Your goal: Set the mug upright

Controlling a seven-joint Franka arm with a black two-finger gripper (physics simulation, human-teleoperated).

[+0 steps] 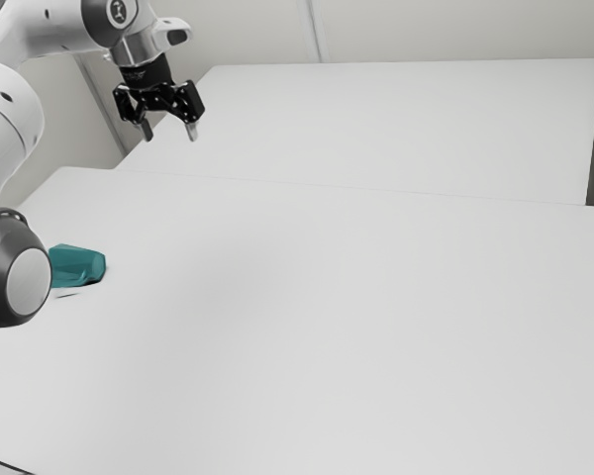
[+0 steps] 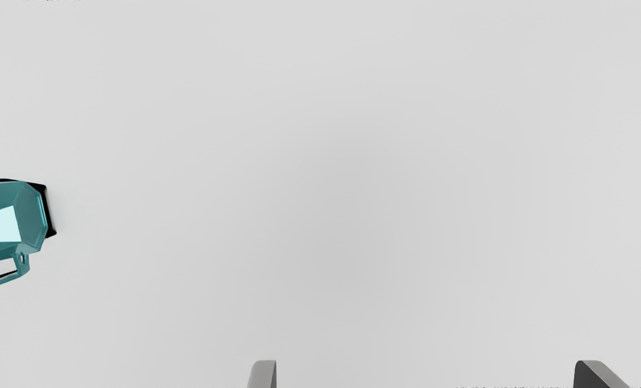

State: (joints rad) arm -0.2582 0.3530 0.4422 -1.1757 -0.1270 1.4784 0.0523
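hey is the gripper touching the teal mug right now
Apart. The exterior view shows the gripper raised, with a wide stretch of bare tabletop between it and the mug.

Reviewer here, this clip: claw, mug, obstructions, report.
Claw open, raised, holding nothing. Mug on its side on table. Arm partly blocks exterior view of mug.

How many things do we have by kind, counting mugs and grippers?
Mug (teal, lying on its side): 1
Gripper (black, open, above the table): 1
Total: 2
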